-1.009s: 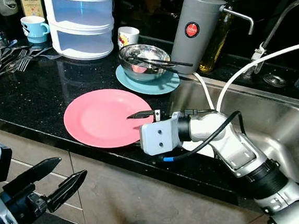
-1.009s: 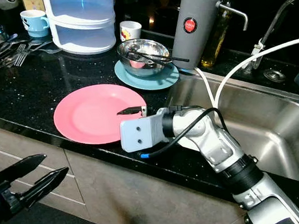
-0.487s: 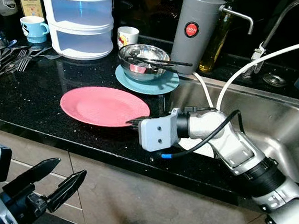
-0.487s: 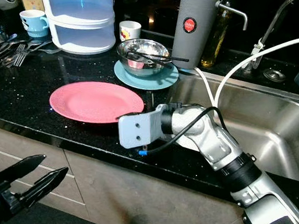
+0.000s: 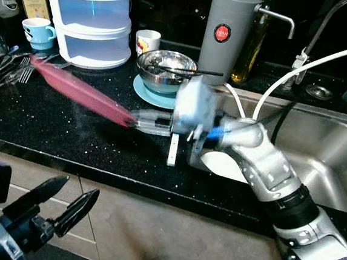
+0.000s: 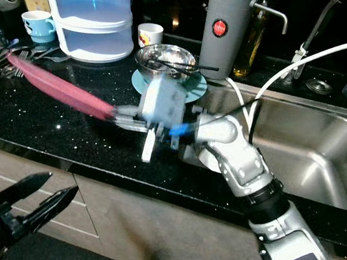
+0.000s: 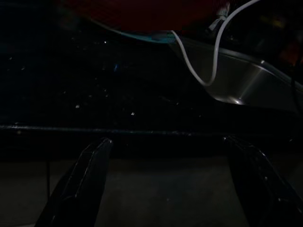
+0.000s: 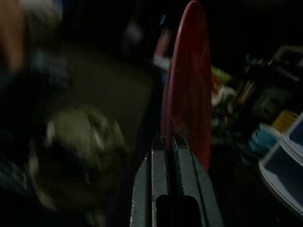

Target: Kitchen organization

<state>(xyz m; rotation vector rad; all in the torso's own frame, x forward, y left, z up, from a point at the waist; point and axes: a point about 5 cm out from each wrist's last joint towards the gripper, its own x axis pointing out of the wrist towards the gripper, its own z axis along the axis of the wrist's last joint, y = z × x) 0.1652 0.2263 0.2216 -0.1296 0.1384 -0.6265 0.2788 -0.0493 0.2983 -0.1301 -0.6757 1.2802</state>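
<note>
The pink plate (image 5: 79,89) is off the black counter (image 5: 70,133), tilted steeply so that I see it almost edge-on, and it is blurred by motion. My right gripper (image 5: 137,120) is shut on its near rim; in the right wrist view the plate (image 8: 189,104) stands on edge straight ahead of the closed fingers (image 8: 177,165). My left gripper (image 5: 65,206) hangs open in front of the counter's front edge, holding nothing, with its fingers (image 7: 85,179) spread wide in the dark left wrist view.
A steel bowl (image 5: 167,66) with utensils sits on a teal plate (image 5: 152,90) beside a grey flask (image 5: 226,34). Behind are a white stacked container (image 5: 94,24), a white cup (image 5: 148,41), a blue mug (image 5: 37,31) and cutlery (image 5: 4,66). The sink (image 5: 327,147) lies to the right.
The pink plate has gone from lying flat on the counter to lifted and swung up onto its edge. My right wrist has rolled and risen towards the teal plate. The left arm stayed put.
</note>
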